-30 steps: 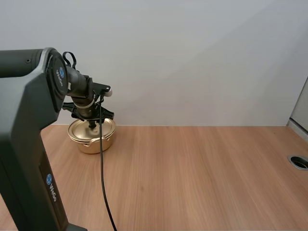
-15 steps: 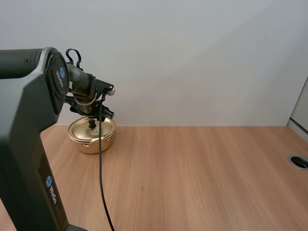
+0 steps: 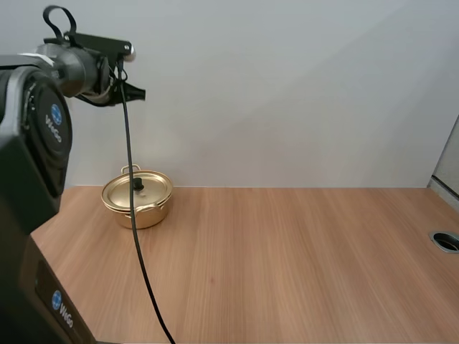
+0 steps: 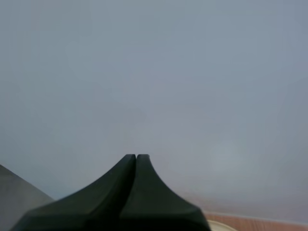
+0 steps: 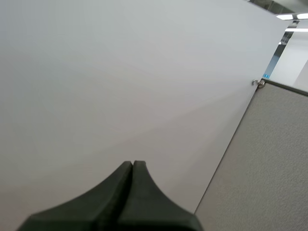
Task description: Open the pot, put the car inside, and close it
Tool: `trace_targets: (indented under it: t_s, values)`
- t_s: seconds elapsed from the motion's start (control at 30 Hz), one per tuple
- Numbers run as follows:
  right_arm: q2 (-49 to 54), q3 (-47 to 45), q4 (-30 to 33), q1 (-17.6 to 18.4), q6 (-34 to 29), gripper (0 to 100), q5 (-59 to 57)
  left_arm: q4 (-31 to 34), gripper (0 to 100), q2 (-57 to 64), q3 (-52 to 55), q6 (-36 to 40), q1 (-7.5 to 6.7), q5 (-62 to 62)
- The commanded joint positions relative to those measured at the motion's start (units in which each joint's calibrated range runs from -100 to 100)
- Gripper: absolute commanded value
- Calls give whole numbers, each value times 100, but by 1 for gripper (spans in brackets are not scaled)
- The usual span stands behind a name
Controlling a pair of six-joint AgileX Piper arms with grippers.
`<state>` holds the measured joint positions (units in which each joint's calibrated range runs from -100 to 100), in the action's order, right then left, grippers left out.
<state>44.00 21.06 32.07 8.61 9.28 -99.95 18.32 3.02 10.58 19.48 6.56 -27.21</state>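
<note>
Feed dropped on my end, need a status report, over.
Left tool shut, empty, high above the pot. Right tool shut, empty. Lid seated on pot, pot on table at far left.

Wall point(image 3: 287, 93): plain pale grey, upper frame.
Table point(image 3: 287, 258): light wood-grain top, lower frame.
Grommet point(image 3: 447, 241): round, metal-rimmed, table's right edge.
Partition point(image 3: 449, 161): grey panel, right edge.

The pot point(image 3: 140, 214), lid point(image 3: 125, 193) on, sits far left on the table point(image 3: 287, 258).
</note>
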Motion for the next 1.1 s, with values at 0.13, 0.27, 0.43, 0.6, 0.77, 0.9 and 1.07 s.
trace_targets:
  t_s: [0.13,0.27,0.43,0.6,0.77,0.9,1.07]
  values:
    - [29,-1236,-56,-242,-680,0,-5,-22,0,1171,2,-25,29,51]
    - [203,-2434,-456,-362,-1226,0,150,-218,0,1851,62,-15,21,-68]
    - [285,-4308,-825,-362,-1466,0,2069,-738,0,2792,794,-15,7,-322]
    - [285,-6189,-836,-362,-1715,0,4565,-724,0,3936,2147,-15,-224,-485]
    - [271,-7890,-825,-362,-1725,0,7187,-724,0,5330,3900,-15,-509,-322]
    - [271,-8938,-825,-362,-1725,0,8659,-724,0,6653,5502,-15,-635,597]
    - [271,-9714,-1042,-362,-1725,0,9318,-693,0,8271,7408,-15,-662,1326]
